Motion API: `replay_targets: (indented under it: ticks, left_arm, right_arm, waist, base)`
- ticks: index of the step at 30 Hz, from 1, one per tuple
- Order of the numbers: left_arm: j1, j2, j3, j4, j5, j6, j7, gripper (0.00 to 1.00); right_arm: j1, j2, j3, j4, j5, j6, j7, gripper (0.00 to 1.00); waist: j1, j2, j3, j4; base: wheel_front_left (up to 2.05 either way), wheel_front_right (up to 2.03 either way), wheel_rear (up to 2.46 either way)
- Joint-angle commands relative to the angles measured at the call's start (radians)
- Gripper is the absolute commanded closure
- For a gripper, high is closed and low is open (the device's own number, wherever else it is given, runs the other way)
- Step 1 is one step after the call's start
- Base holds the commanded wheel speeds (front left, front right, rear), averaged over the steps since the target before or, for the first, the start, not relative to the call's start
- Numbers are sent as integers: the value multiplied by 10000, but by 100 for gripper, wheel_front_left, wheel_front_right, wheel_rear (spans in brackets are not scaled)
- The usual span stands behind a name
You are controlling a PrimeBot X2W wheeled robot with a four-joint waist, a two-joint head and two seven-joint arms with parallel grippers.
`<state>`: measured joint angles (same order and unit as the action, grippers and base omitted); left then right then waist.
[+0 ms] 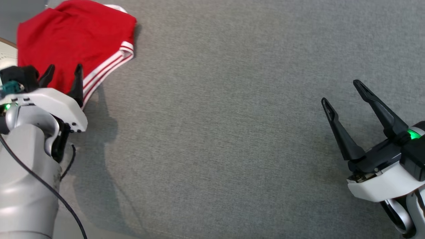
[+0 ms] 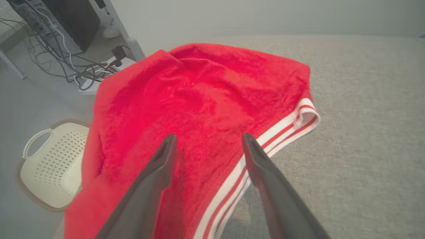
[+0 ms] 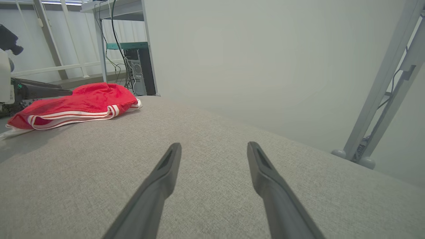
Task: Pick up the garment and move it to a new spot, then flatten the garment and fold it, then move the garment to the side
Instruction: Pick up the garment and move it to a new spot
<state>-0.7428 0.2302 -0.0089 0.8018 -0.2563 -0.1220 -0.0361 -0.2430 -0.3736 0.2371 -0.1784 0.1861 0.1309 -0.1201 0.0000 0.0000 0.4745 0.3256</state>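
Observation:
The garment (image 1: 76, 36) is red with white stripes along its hem, folded and lying at the far left corner of the grey cloth surface (image 1: 225, 132). It also shows in the left wrist view, garment (image 2: 199, 99), and at the left of the right wrist view, garment (image 3: 83, 103). My left gripper (image 1: 64, 71) hovers open just over the garment's near edge, fingers apart with nothing between them, left gripper (image 2: 207, 142). My right gripper (image 1: 342, 91) stands open at the right, far from the garment, above bare cloth, right gripper (image 3: 214, 147).
A cream perforated basket (image 2: 49, 166) sits on the floor beyond the surface's left edge. A computer tower and cables (image 2: 66, 39) stand beyond the far left corner. A metal frame leg (image 3: 382, 96) rises at the right. A wall lies behind the surface.

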Motion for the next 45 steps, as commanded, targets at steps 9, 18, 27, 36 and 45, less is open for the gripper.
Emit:
replay_targets:
  ticks: [9,18,27,36,45]
  left_arm:
    - [-1409,538,-281,1857,82,73,1164,0]
    - [-1811,356,-443,2600,-364,-65,1248,100]
    - [-2045,236,148,1824,-1479,-96,-351,100]
    - [-1508,-15,-353,-845,-3561,-84,-279,100]
    - [-460,-945,-1096,-3774,-4867,-5,1229,100]
  right_arm:
    - [-160,-67,-189,-134,-41,-4,-62,0]
    - [-169,24,-248,157,-103,-4,-258,0]
    - [-254,359,-113,726,-34,-4,-612,0]
    - [-287,927,-24,1566,72,-4,-1083,0]
    - [-382,1433,-562,2142,62,-4,-1378,0]
  waist:
    - [0,0,713,-615]
    - [0,0,641,-673]
    - [0,0,-192,-723]
    - [0,0,-1461,-1013]
    - [0,0,-2106,-1857]
  base:
    - [0,0,0]
    - [0,0,0]
    - [0,0,0]
    - [0,0,0]
    - [0,0,0]
